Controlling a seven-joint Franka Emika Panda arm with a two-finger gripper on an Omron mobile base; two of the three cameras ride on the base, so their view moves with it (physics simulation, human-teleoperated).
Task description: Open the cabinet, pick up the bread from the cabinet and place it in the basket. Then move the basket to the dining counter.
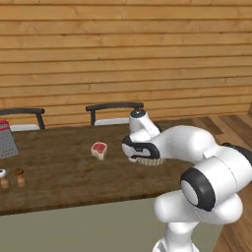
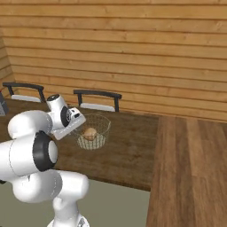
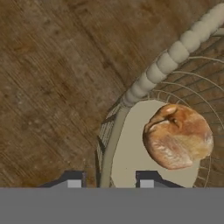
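The basket (image 2: 92, 131), a round bowl of cream wire mesh with a pale flat base, stands on the dining counter (image 2: 128, 155), whose dark wood-grain top runs above a plain sage-grey front panel. The bread (image 2: 90, 133) — a rounded golden-brown bun — lies inside the basket on its base; in the hand view it (image 3: 177, 136) sits just beside the mesh wall, under the thick beaded rim.

The gripper (image 3: 107, 180) is poised at the near side of the basket (image 3: 131, 148). Its two dark fingertips (image 3: 72, 179) stand a little apart, one outside the basket wall and one inside, so the wall runs up between them; whether the pads touch the wire cannot be told from these views. In the right base view the white hand reaches the basket's left edge.

Further left on the counter (image 1: 59, 172) lie a pale slab of meat with a red centre (image 1: 99, 149), two small shakers (image 1: 12, 179) and a box grater (image 1: 7, 139). Two dark chair backs (image 1: 114, 107) rise behind the counter — against a wooden plank wall (image 1: 123, 54).
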